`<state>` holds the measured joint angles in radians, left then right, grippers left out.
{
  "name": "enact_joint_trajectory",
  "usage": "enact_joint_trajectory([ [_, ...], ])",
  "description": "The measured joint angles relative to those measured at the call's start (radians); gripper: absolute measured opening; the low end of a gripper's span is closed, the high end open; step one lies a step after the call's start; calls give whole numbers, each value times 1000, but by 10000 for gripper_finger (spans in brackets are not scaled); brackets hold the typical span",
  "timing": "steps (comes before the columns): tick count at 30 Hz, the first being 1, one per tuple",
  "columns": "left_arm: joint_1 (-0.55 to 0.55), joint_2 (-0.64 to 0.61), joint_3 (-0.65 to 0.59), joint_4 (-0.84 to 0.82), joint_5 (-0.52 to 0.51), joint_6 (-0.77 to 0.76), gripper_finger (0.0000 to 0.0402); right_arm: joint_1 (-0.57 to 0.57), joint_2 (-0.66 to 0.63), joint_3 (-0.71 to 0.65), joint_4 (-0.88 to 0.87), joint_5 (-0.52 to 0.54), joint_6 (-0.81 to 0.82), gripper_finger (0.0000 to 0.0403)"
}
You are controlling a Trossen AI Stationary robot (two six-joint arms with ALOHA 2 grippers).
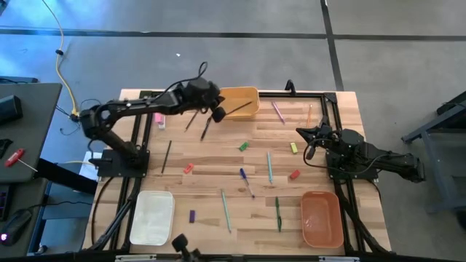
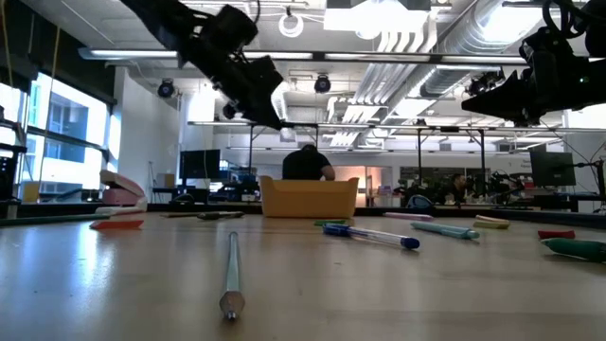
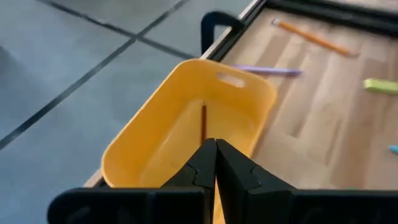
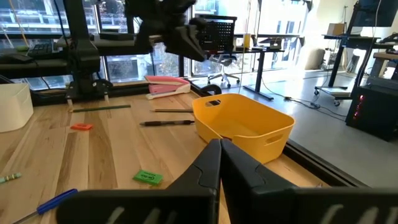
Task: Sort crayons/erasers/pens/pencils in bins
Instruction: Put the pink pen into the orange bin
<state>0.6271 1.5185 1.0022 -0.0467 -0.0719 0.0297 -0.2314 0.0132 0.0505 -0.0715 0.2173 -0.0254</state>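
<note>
Even overhead light on my feeds; ceiling lamps (image 2: 289, 21) glare in the low view, near pen (image 2: 231, 273) soft, left wrist view slightly blurred.

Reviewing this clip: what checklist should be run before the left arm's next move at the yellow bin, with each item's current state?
1. left pincer over the yellow bin: ok.
2. Left pincer shut: ok.
3. pencil inside the yellow bin: ok.
4. Pencil free of the left pincer: ok.
5. right pincer shut, waiting on the table's right side: ok.
6. Table fully sorted: not ok; a loose pencil lies on the wood.
</note>
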Motion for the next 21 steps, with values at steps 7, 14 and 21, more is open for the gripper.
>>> enact_joint_trajectory([
  [7,-90,-162,-228,178,8,-59,0,0,0,0,0,0,0,0],
  [14,-208,-234,-486,554,11,-129,0,0,0,0,0,0,0,0],
  [21,-267,-233,-601,813,54,-132,0,0,0,0,0,0,0,0],
])
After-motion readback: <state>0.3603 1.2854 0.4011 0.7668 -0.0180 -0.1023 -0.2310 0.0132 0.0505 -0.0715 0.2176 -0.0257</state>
